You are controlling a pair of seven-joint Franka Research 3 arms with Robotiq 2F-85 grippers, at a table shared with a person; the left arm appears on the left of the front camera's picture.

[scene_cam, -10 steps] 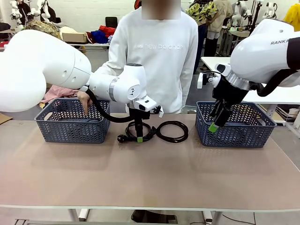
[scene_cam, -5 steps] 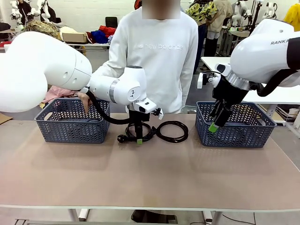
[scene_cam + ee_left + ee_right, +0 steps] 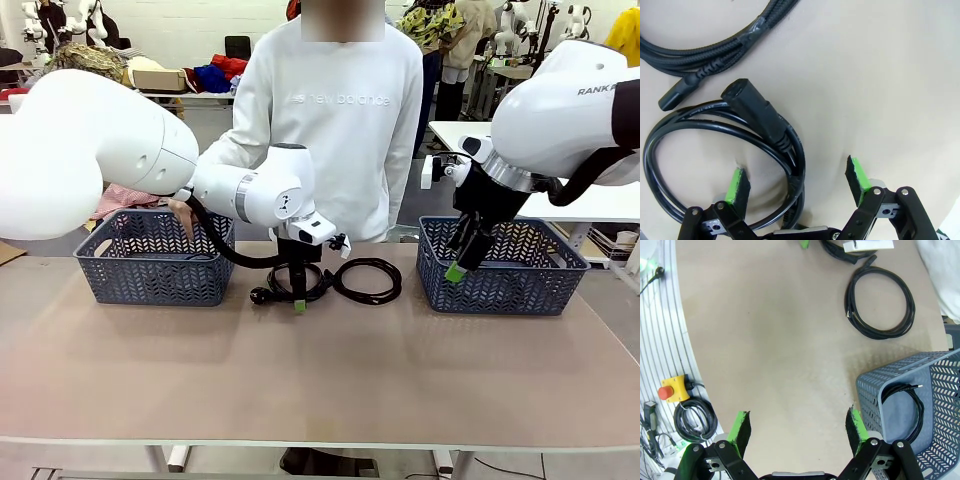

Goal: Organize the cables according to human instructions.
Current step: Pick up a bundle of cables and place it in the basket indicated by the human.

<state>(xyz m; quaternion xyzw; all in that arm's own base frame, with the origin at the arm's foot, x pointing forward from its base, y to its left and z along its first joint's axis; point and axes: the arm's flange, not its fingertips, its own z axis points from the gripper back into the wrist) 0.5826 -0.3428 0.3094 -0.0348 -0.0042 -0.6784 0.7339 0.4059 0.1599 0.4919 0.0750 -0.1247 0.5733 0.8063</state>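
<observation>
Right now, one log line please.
left gripper: open, straddling cable | right gripper: open, beside right basket | person's hand: pointing into left basket

One desk (image 3: 320, 380) bears two baskets, left basket (image 3: 150, 285) and right basket (image 3: 500, 290), with three cables countable: plug cable (image 3: 757, 107), round cable (image 3: 366, 298), basket cable (image 3: 920, 412); also two tools, left tool (image 3: 797, 175) and right tool (image 3: 797, 422), and one person (image 3: 340, 120).
</observation>
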